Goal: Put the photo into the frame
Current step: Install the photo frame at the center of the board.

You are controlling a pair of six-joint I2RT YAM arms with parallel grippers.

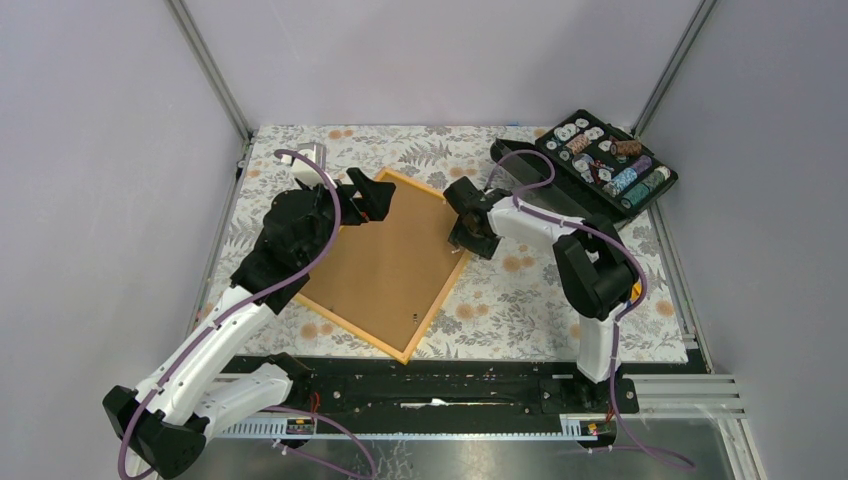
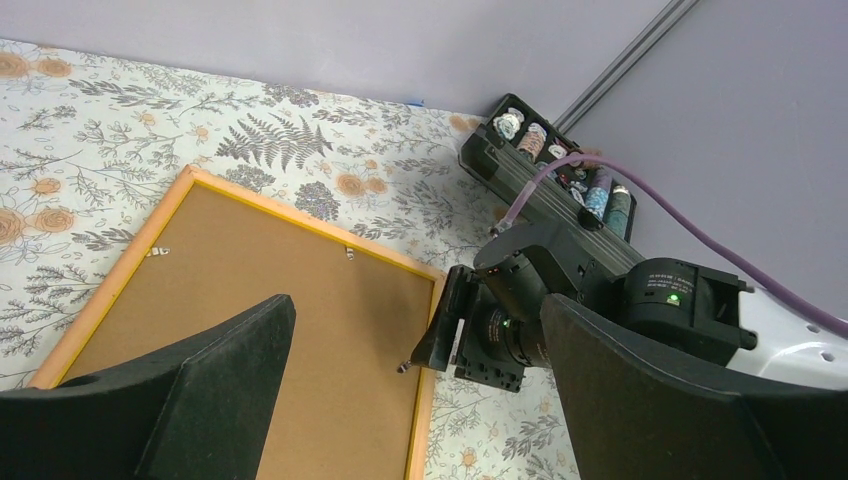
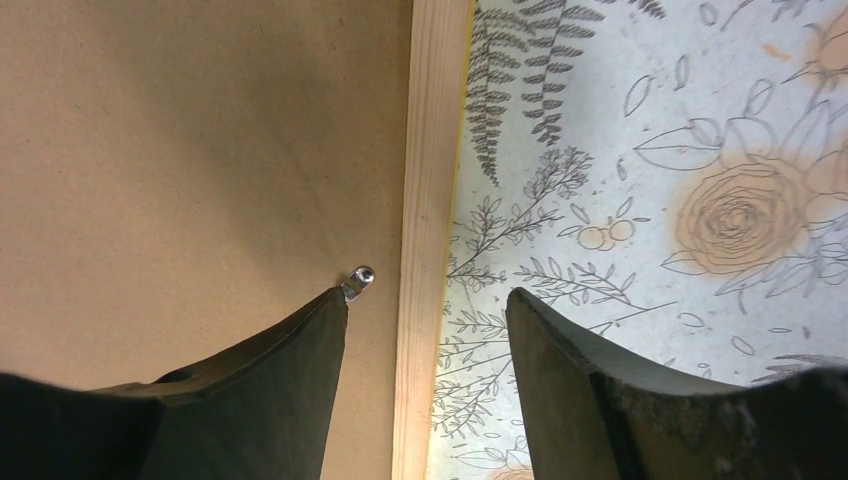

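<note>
The photo (image 1: 385, 265) lies flat with its plain brown reverse facing up, filling the opening of the frame (image 1: 350, 328). The frame's thin orange-yellow rail runs around it on all sides. The frame rests on the flower-patterned bench (image 1: 520, 300), turned diagonally so that one corner points toward the arm bases.

The right jaws hang low over the frame's right rail and stand apart. In the right wrist view one finger (image 3: 250, 380) is above the brown backing, the other is above the cloth, and the pale wood rail runs up between them. They grip nothing. A small metal tab (image 3: 359, 280) sits on the backing just beside the rail, at the tip of that first finger. More such tabs show along the frame's edges in the left wrist view.

The left jaws hover above the far left part of the frame, spread wide and holding nothing.

A black case (image 1: 605, 160) of small round parts stands at the far right corner of the bench, well apart from the frame.
</note>
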